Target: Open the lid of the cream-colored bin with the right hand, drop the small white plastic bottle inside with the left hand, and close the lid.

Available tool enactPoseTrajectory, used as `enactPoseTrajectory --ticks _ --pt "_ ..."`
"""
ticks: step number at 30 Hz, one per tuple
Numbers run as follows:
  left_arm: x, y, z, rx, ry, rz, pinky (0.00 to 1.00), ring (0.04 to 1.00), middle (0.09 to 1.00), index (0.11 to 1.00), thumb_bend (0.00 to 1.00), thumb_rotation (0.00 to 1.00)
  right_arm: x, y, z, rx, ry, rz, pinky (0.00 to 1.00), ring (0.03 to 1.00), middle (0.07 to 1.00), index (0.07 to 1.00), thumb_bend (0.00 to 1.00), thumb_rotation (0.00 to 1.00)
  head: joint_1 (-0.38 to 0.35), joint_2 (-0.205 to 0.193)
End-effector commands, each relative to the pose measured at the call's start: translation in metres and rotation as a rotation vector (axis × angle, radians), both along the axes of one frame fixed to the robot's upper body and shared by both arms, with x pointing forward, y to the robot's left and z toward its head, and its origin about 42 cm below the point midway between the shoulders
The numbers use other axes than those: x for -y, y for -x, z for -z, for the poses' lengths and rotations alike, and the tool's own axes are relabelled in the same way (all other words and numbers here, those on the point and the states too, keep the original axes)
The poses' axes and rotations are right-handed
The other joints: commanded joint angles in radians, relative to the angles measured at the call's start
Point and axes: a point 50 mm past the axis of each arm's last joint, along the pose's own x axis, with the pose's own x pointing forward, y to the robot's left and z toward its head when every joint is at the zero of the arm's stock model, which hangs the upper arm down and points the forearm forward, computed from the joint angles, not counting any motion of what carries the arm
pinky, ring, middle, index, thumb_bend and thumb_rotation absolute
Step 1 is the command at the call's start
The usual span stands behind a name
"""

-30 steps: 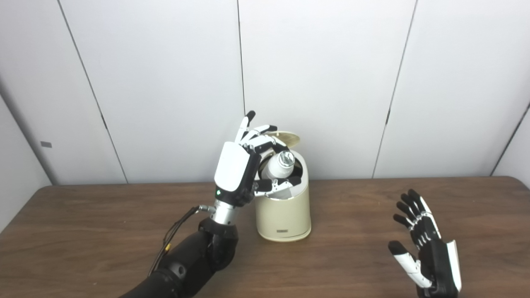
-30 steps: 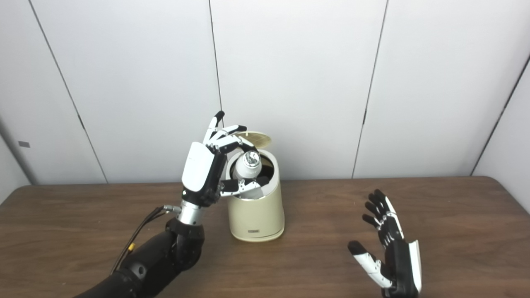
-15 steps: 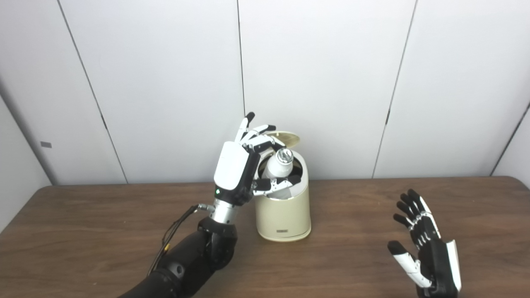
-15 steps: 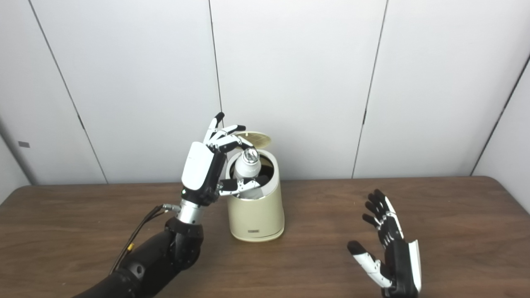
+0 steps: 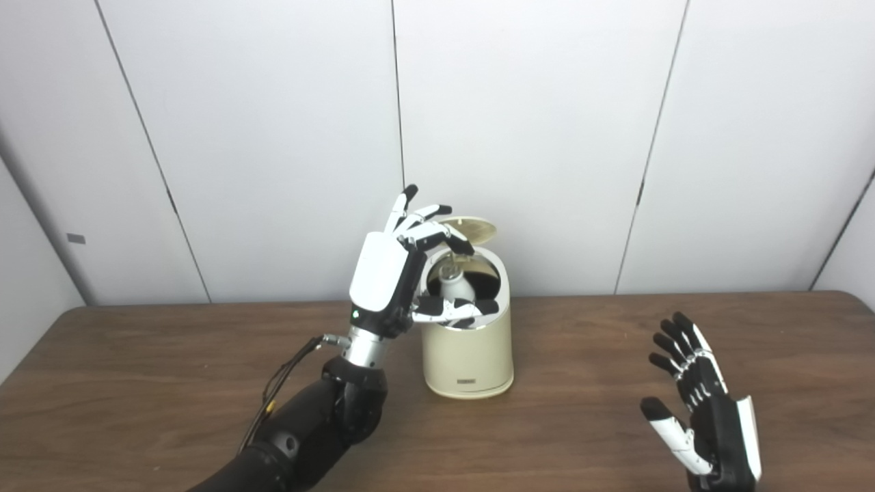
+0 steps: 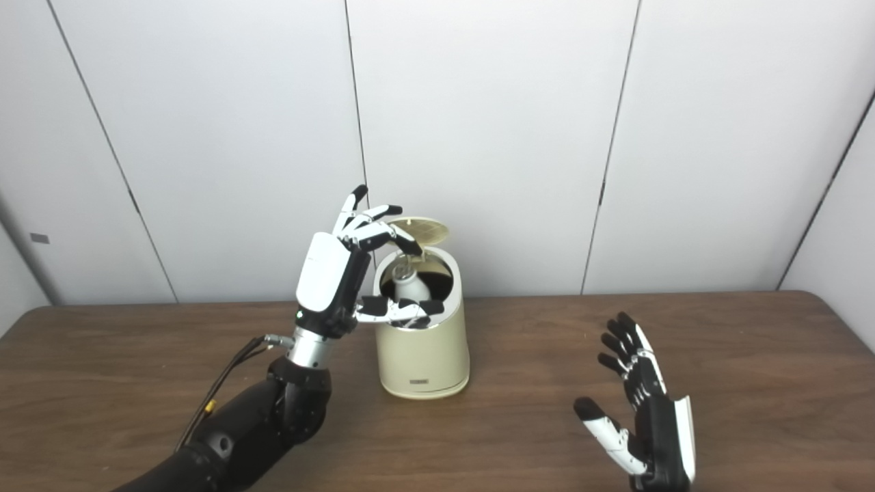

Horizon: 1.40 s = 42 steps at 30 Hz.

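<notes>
Dropping inside the cream-colored bin [image 5: 467,348], small white plastic bottle [image 5: 454,285] below its rim, lid [image 5: 473,228] up, left hand [image 5: 396,273] spread empty above, right hand [image 5: 704,410] open well aside.

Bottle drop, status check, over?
Left hand open over bin, right hand open, idle. Bottle inside the mouth, released. Lid up; nothing blocking.

Lab, bare white panel walls [image 5: 533,137], wooden table [image 5: 581,424]
</notes>
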Motion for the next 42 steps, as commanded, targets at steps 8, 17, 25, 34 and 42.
enactPoseTrajectory --ticks 8,17,25,34,42 --pt "-0.001 -0.008 -0.026 0.052 0.022 0.017 1.00 0.802 0.541 0.516 1.00 0.48 -0.013 0.017 0.036 -0.095 -0.004 -0.018 0.79 0.858 0.887 0.899 0.83 0.68 -0.001 -0.001" --pt "0.001 0.003 -0.030 0.116 0.075 0.027 1.00 0.756 0.484 0.488 0.55 0.04 -0.012 0.016 0.036 -0.095 -0.005 -0.017 0.79 0.854 0.884 0.897 0.83 0.68 0.002 0.001" --pt "-0.011 0.023 -0.042 0.156 0.174 0.049 1.00 0.679 0.469 0.496 0.52 0.00 -0.011 0.013 0.037 -0.100 -0.008 -0.013 0.80 0.858 0.881 0.898 0.85 0.69 0.006 -0.006" --pt "-0.043 0.057 -0.050 0.176 0.289 0.057 1.00 0.725 0.519 0.459 0.52 0.00 -0.007 0.011 0.038 -0.103 0.010 -0.009 0.77 0.849 0.881 0.897 0.84 0.70 0.014 -0.008" --pt "-0.097 0.096 -0.007 -0.019 0.349 0.000 0.80 0.890 0.919 0.873 0.42 0.54 0.006 0.003 0.032 -0.087 0.049 -0.006 0.76 0.860 0.902 0.925 0.77 0.74 0.029 -0.020"
